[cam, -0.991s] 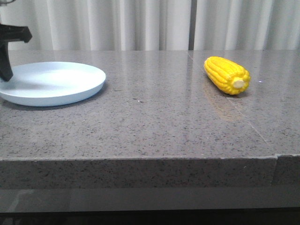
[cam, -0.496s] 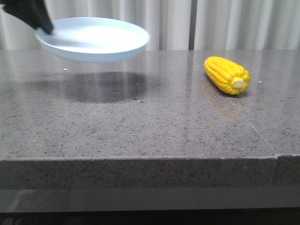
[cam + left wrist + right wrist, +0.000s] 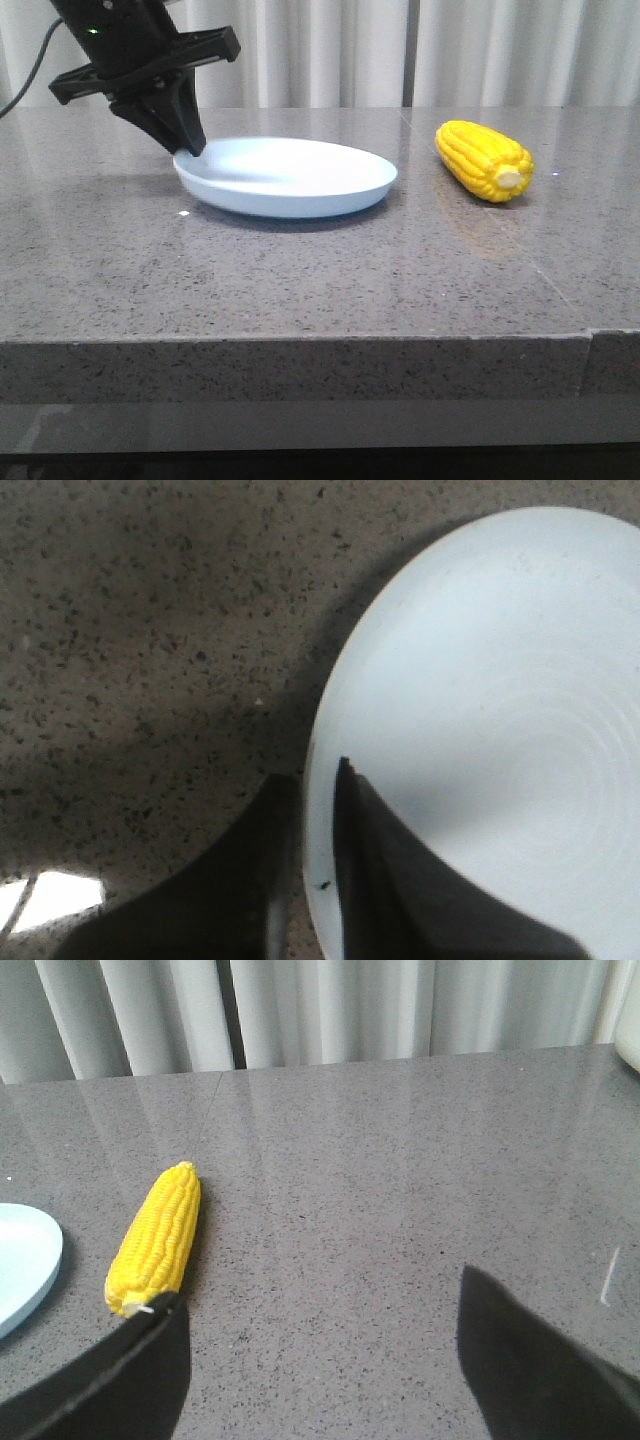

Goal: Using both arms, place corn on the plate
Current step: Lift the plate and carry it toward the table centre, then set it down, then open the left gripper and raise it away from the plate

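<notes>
The pale blue-white plate (image 3: 290, 176) is held tilted just over the grey stone table near its middle. My left gripper (image 3: 188, 145) is shut on the plate's left rim, one finger inside and one outside; in the left wrist view the gripper (image 3: 318, 780) pinches the plate (image 3: 480, 730) at its edge. The yellow corn (image 3: 484, 159) lies on the table to the right of the plate, its pale cut end toward the front. In the right wrist view my right gripper (image 3: 318, 1305) is open and empty above the table, the corn (image 3: 157, 1237) just beyond one fingertip, and the plate's edge (image 3: 25, 1260) shows.
The stone table (image 3: 320, 270) has a front edge close to the camera and a seam running along its right side. White curtains (image 3: 330, 50) hang behind the table. My right arm is out of the front view.
My left gripper carried the plate from the table's far left, lifted it, moved it right and is still lowering it near the middle. The corn has not moved.
</notes>
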Action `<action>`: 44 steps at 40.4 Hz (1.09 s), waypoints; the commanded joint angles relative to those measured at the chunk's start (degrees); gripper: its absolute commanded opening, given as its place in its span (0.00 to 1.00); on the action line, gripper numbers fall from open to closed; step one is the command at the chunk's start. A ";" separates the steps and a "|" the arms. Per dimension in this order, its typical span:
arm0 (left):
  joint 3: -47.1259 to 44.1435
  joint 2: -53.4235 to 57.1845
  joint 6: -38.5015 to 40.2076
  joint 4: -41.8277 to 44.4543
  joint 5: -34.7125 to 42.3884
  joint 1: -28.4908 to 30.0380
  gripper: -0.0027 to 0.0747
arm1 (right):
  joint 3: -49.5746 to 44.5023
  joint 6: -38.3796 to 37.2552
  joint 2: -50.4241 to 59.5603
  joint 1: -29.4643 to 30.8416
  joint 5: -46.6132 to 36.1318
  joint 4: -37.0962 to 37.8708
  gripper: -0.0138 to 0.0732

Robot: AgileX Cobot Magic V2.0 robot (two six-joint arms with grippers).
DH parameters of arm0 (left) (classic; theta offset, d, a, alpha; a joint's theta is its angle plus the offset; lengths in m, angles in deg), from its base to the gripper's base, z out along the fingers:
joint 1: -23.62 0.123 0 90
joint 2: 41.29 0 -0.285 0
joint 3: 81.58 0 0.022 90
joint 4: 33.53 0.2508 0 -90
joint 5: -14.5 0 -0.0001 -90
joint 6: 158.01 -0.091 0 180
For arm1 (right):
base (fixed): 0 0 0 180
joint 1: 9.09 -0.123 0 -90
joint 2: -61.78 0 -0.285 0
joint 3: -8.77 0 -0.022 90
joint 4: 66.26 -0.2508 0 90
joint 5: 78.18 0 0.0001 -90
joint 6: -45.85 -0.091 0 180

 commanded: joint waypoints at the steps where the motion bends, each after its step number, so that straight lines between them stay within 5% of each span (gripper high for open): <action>1: 1.97 3.41 0.00 -0.47 3.14 -0.59 0.37 | 1.84 0.53 -0.77 0.21 -4.91 0.72 0.82; 8: 1.97 8.01 0.60 6.98 3.02 -0.59 0.43 | 1.84 0.53 -0.77 0.21 -4.91 0.72 0.82; 18: -2.47 17.60 5.86 20.71 1.99 -0.36 0.14 | 1.84 0.53 -0.77 0.21 -4.91 0.72 0.82; 24: -7.95 23.19 6.76 21.90 1.99 2.73 0.01 | 1.84 0.53 -0.77 0.21 -4.91 0.72 0.82; 35: -21.37 36.21 6.76 21.65 3.34 10.01 0.01 | 1.84 0.53 -0.77 0.21 -4.91 0.72 0.82; 44: -37.90 53.04 6.76 20.45 15.99 9.64 0.01 | 1.84 0.53 -0.77 0.21 -4.91 0.72 0.82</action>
